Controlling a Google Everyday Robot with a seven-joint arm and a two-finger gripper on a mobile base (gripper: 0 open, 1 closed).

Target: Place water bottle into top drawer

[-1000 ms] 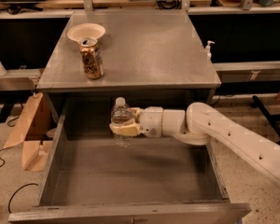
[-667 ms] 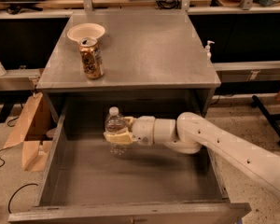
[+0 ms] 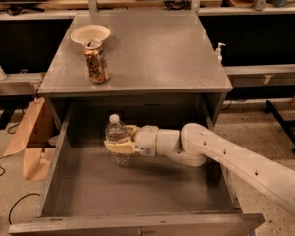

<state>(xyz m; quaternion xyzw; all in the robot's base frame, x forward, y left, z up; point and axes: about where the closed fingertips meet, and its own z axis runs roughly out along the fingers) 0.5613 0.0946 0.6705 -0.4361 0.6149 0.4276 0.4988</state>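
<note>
The water bottle point(image 3: 115, 132) stood upright inside the open top drawer point(image 3: 137, 191), in the rear part and a little to the left of the middle. Its white cap pointed up, just below the front edge of the cabinet top point(image 3: 157, 48). Whether its base touched the drawer floor or hung slightly above it, I could not tell.

The gripper point(image 3: 119, 144) had begun to open around the bottle at about the middle of its height. It came from the right side, with its tan fingers point(image 3: 111, 146) still around the clear body, so the bottle sat between them and partly behind them. The white arm point(image 3: 226, 156) reached in over the right wall of the drawer and went down to the lower right corner of the view.

The drawer was pulled out far, and the flat grey floor in front of the bottle was visible up to the low front panel.

On the cabinet top, well apart from the bottle, a brown-gold can point(image 3: 96, 61) stood near the left front corner, and a white bowl point(image 3: 90, 33) lay just behind it. A small white pump dispenser point(image 3: 219, 53) stood beside the right edge of the cabinet. Pieces of cardboard point(image 3: 32, 136) leaned on the floor to the left of the drawer.
</note>
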